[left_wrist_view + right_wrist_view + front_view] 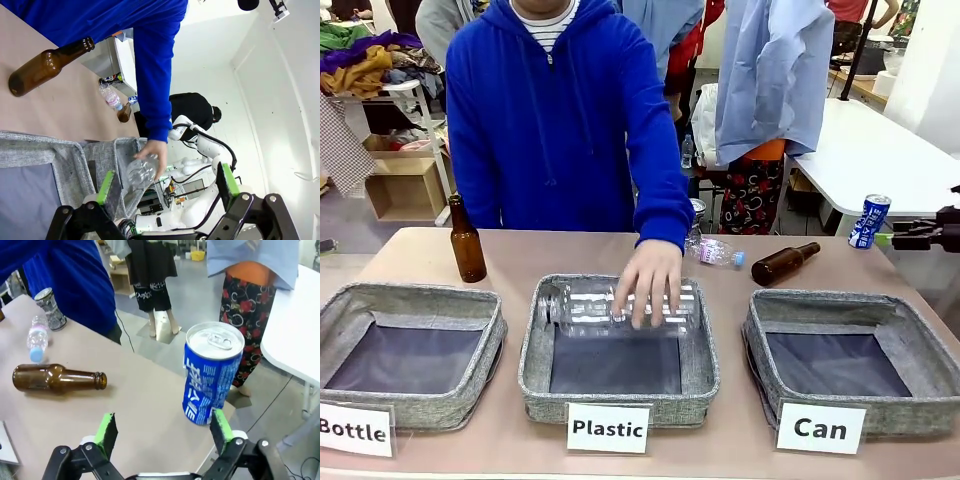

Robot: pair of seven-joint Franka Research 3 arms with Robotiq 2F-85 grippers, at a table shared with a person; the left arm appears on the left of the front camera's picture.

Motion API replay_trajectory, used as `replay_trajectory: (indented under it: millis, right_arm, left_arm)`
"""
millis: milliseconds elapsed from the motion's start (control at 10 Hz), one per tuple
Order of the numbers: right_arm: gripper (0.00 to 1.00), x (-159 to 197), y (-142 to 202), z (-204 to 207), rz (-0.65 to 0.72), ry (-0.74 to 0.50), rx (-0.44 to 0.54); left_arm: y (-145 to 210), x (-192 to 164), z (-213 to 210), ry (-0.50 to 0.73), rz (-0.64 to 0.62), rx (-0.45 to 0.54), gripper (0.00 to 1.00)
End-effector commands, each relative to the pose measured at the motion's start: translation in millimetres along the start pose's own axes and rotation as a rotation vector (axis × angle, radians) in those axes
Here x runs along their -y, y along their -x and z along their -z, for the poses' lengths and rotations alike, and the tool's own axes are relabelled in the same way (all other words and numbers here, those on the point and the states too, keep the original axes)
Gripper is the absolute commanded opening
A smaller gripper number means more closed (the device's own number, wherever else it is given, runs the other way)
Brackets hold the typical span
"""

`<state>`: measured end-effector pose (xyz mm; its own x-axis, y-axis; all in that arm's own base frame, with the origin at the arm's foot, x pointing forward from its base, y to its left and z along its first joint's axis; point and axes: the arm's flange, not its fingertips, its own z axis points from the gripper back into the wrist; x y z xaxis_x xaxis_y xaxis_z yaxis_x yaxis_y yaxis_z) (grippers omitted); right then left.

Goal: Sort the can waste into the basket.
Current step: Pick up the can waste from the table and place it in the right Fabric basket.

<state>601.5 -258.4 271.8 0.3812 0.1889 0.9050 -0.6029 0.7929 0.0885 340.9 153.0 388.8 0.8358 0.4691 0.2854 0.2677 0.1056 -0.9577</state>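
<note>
A blue and white can (869, 221) stands upright at the table's far right edge. In the right wrist view this can (212, 372) rises just ahead of my open right gripper (163, 432), close to the right green pad (220, 424) and not gripped. From the front, the right gripper (897, 237) reaches in from the right, beside the can. A crushed can (50, 307) with a silver top stands farther along the table edge, by the person's sleeve. The grey basket (756, 325) with the "Can" card (820, 428) sits at the front right. My left gripper (167, 185) hangs open, holding nothing.
A person's hand (650, 285) rests on a clear plastic bottle (582, 308) over the "Plastic" basket (533, 365). The "Bottle" basket (495, 335) is at the left. One brown bottle (467, 240) stands upright, another (785, 262) lies near a small plastic bottle (715, 252).
</note>
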Motion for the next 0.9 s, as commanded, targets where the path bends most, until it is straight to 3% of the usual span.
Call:
replay_trajectory:
  millis: [0,400,800]
  right_arm:
    - [1.0,7.7,5.7,18.5,-0.035,0.015,0.112]
    - [1.0,12.8,2.4,41.4,-0.042,0.09,0.209]
    - [1.0,13.4,1.4,41.9,-0.037,0.106,0.21]
  left_arm:
    - [0.7,4.2,-0.2,0.007,-0.011,-0.006,1.0]
    - [0.7,4.2,-0.2,0.007,-0.011,-0.006,1.0]
    - [0.7,4.2,-0.2,0.007,-0.011,-0.006,1.0]
